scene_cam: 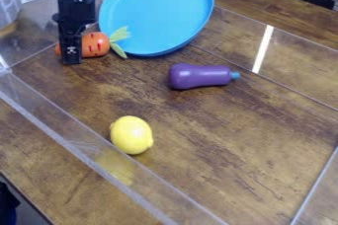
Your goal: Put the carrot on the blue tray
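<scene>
The orange carrot [94,43] with its green leafy top lies on the wooden table at the upper left, just off the left rim of the blue tray [158,12]. My black gripper [74,47] comes straight down on it, its fingers shut on the carrot's left end. The carrot's leaves point right and touch the tray's edge. The tray holds nothing.
A purple eggplant [201,75] lies right of centre and a yellow lemon [130,134] sits nearer the front. Clear plastic walls [53,111] run along the left and front sides of the table.
</scene>
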Tool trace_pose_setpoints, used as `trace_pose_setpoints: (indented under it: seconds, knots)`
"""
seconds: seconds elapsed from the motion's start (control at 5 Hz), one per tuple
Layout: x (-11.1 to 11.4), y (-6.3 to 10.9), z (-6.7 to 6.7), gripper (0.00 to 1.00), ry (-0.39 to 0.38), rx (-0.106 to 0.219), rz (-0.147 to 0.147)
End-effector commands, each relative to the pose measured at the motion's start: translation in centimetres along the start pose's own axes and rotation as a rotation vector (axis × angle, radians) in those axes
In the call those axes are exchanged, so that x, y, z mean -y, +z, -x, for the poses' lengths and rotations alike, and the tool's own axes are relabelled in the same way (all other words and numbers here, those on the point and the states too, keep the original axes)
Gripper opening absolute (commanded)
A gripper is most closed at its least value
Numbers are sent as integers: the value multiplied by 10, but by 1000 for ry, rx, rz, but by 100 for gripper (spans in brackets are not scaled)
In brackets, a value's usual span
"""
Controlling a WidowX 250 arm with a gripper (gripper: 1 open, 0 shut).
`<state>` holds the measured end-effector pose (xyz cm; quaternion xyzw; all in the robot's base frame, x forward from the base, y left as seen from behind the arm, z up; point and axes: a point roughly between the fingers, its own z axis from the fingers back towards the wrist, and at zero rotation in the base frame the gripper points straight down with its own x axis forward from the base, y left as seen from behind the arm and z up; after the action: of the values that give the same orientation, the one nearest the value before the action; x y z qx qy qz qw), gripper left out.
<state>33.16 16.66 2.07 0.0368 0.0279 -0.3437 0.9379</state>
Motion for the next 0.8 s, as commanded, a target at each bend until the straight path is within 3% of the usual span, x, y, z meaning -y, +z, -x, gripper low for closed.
trace_pose_setpoints:
  seconds: [0.0,0.4,0.6]
  knots:
    - [-12,14,7,0,21,14,-43]
    - [-20,9,8,0,19,9,-45]
    - [-15,19,3,0,-1,7,-54]
